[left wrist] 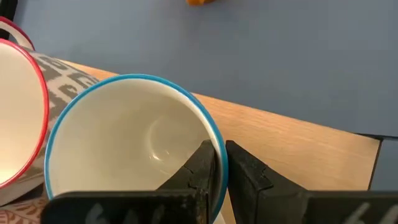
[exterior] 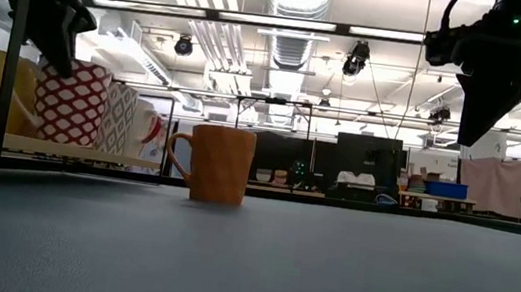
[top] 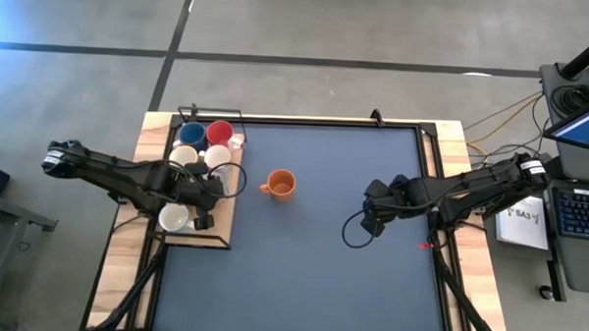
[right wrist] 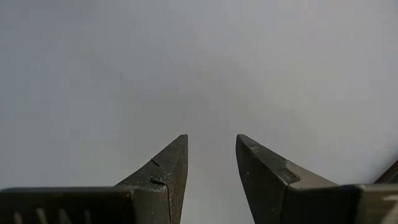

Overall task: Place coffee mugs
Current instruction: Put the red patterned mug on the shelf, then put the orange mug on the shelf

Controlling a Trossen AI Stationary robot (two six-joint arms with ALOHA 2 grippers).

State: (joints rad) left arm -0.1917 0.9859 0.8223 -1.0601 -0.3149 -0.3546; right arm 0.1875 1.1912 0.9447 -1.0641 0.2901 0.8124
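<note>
Several coffee mugs stand on a wooden board (top: 224,222) at the table's left: a blue one (top: 191,135), a red one (top: 218,132), two white ones (top: 200,156). At the board's near end is a blue-rimmed mug, white inside (top: 174,217) (left wrist: 130,149). My left gripper (top: 198,218) (left wrist: 219,163) is shut on its rim. An orange mug (top: 280,184) (exterior: 217,164) stands alone on the blue table top, handle toward the left. My right gripper (top: 372,227) (right wrist: 211,146) hangs open above the bare table right of centre, holding nothing. My left gripper pinches the blue-rimmed mug's wall at its rim (left wrist: 214,144), one finger (left wrist: 200,165) inside the mug and one (left wrist: 245,168) outside. The fingers come slanting down from the table's left. Whether the mug's base is on the board I cannot tell.
A red-rimmed mug with a grey pattern (left wrist: 18,112) sits close beside the held one. A black wire frame (top: 210,111) borders the board. There is free table top (top: 320,275) between the orange mug and my right gripper. A laptop (top: 580,210) stands beyond the right edge.
</note>
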